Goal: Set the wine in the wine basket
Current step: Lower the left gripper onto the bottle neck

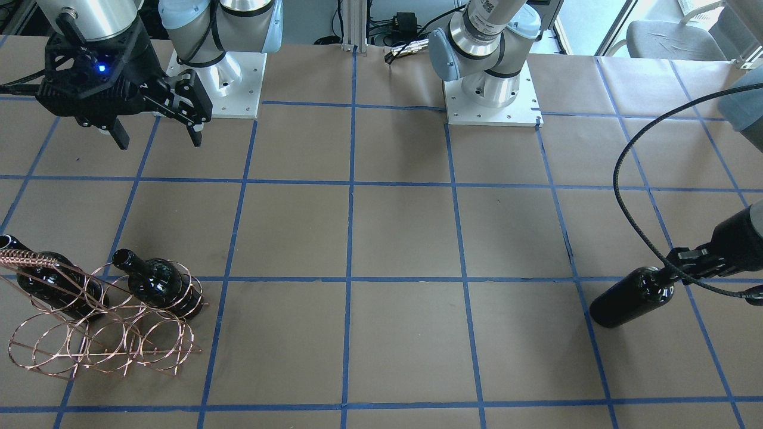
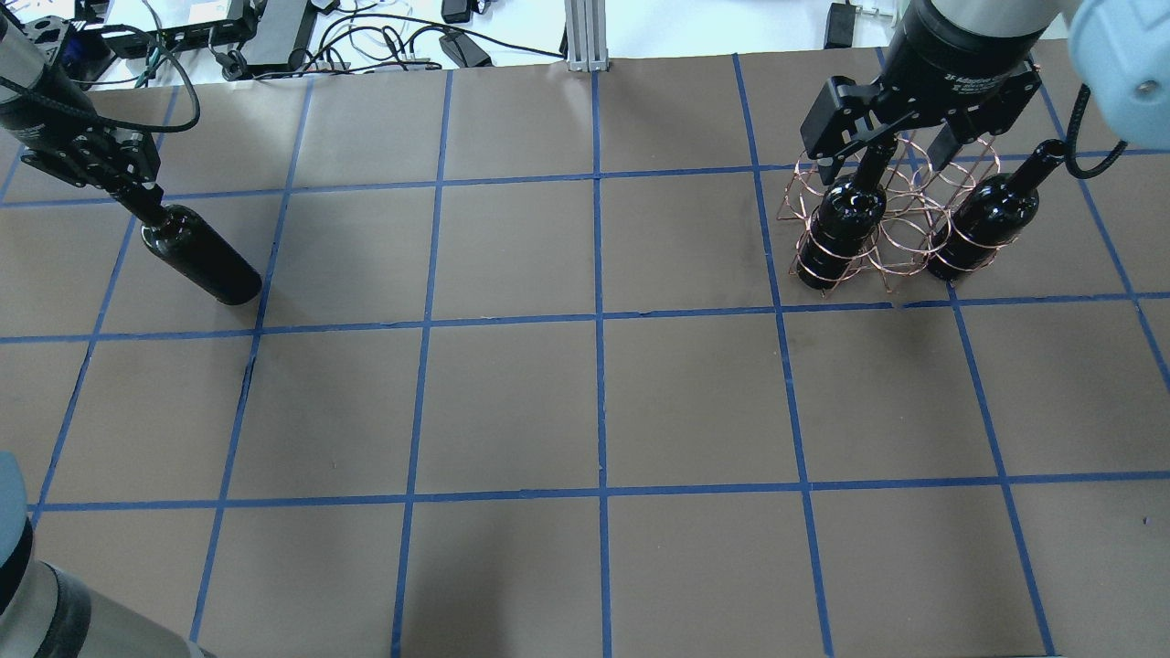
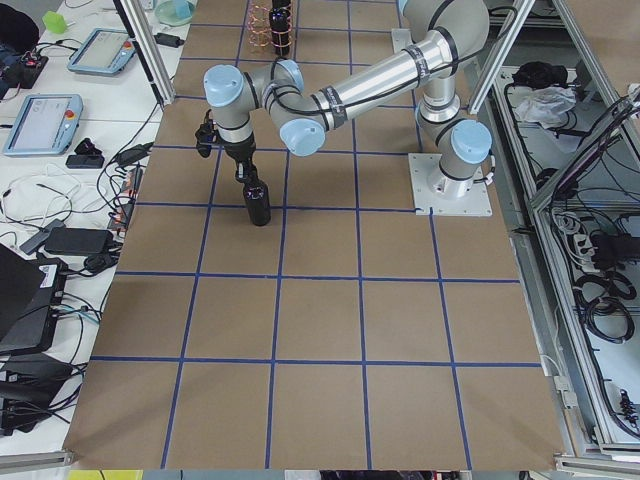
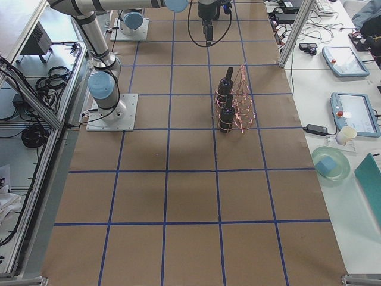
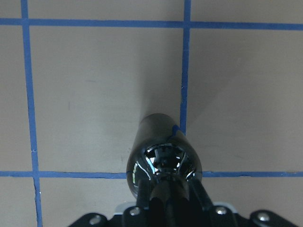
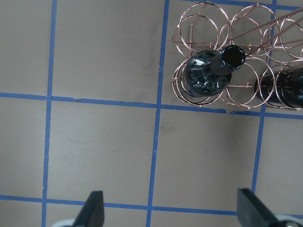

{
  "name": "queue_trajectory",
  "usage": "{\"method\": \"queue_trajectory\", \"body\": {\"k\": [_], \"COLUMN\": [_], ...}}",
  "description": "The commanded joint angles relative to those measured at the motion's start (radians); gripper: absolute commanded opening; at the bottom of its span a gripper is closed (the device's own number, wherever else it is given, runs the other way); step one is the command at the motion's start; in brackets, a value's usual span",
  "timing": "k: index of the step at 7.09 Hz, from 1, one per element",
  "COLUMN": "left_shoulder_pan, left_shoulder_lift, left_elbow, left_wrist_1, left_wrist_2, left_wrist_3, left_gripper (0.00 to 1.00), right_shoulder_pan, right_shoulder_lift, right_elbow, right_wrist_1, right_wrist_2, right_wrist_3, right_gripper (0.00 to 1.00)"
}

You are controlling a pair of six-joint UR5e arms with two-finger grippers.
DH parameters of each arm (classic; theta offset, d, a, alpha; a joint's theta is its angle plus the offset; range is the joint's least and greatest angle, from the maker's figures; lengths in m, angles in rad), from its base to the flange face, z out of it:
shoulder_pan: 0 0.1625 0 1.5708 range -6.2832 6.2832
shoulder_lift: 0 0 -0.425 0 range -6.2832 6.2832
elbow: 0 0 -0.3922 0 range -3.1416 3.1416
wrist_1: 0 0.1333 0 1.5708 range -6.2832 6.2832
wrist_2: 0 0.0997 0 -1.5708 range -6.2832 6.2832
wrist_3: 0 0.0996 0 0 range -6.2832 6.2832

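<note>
Tabletop (image 2: 512,402) of brown paper, blue-taped grid (image 2: 599,320); left jaws clamp wine (image 2: 206,260), right jaws apart.

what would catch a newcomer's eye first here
The copper wire wine basket on the robot's right side, with two black wine bottles standing in its loops and the open right gripper raised nearby. At the opposite end, the left gripper clamps the neck of a third wine bottle, held upright.

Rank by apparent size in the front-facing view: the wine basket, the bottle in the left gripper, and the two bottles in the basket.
1. Wine basket, clearly largest.
2. Held bottle, handle-side basket bottle, other basket bottle: they look alike, so unranked.
</note>
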Motion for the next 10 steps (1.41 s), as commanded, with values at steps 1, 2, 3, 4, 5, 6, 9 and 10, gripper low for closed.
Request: {"method": "queue_trajectory", "body": {"k": [1, 2, 3, 4, 5, 6, 9, 10], "left_shoulder_pan": [0.000, 0.000, 0.000, 0.000, 0.000, 0.000, 0.000, 0.000], "left_shoulder_lift": [0.002, 0.005, 0.007, 0.005, -0.002, 0.001, 0.002, 0.005], "left_elbow": [-0.002, -0.002, -0.002, -0.002, -0.001, 0.002, 0.001, -0.001], "left_wrist_1": [-0.008, -0.009, -0.012, -0.011, -0.009, -0.009, -0.012, -0.020], "left_wrist_2": [0.001, 0.009, 0.015, 0.015, 0.018, 0.030, 0.030, 0.029], "left_wrist_3": [0.001, 0.003, 0.003, 0.001, 0.001, 0.001, 0.003, 0.003], "left_gripper": [0.00, 0.00, 0.00, 0.00, 0.00, 0.46, 0.82, 0.67], "right_shoulder_pan": [0.000, 0.000, 0.000, 0.000, 0.000, 0.000, -0.002, -0.002], "right_shoulder_lift": [0.000, 0.000, 0.000, 0.000, 0.000, 0.000, 0.000, 0.000], "right_elbow": [0.000, 0.000, 0.000, 0.000, 0.000, 0.000, 0.000, 0.000], "right_wrist_1": [0.000, 0.000, 0.000, 0.000, 0.000, 0.000, 0.000, 0.000], "right_wrist_2": [0.000, 0.000, 0.000, 0.000, 0.000, 0.000, 0.000, 0.000], "right_wrist_3": [0.001, 0.002, 0.000, 0.000, 0.000, 0.000, 0.000, 0.000], "right_gripper": [0.99, 0.99, 0.99, 0.99, 0.99, 0.99, 0.99, 0.99]}}
